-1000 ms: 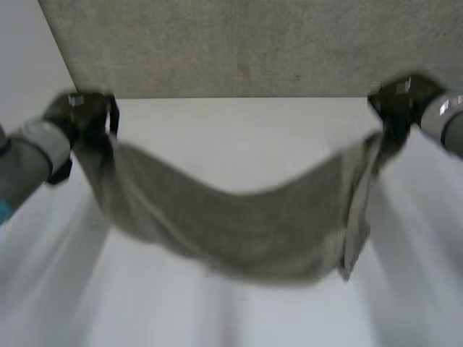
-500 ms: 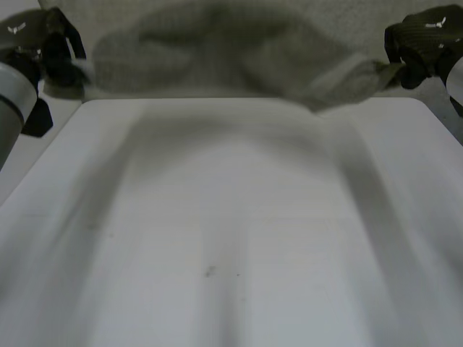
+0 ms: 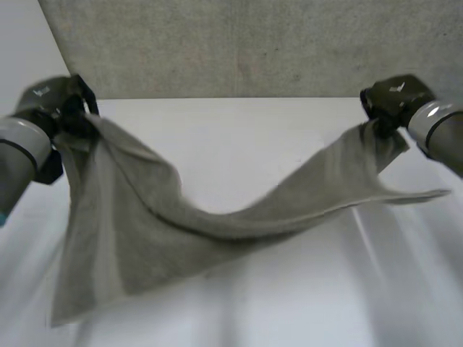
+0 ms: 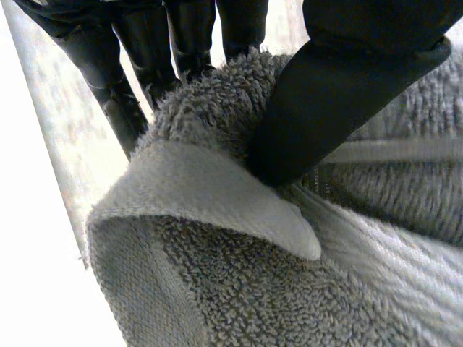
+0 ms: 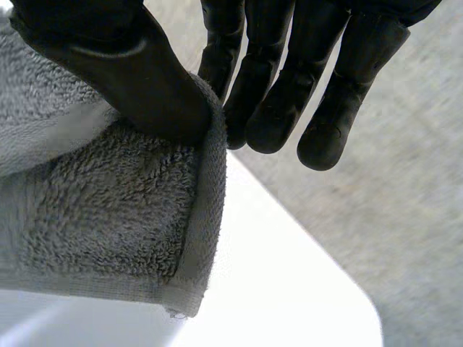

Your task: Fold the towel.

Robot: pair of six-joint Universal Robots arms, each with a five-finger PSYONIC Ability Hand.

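Two grips on towel (image 3: pixel 145 231) | left robot hand (image 3: pixel 52 101) pinches corner | right robot hand (image 3: pixel 391 97) pinches corner

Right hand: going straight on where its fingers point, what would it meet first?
Likely the white table near its corner, just past the fingertips of the right hand; depth is unclear. The towel it pinches lies beside that line.

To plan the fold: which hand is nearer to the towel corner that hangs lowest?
Left. The left hand pinches the towel above that corner, on the same side; the right hand pinches the far end, across the table.
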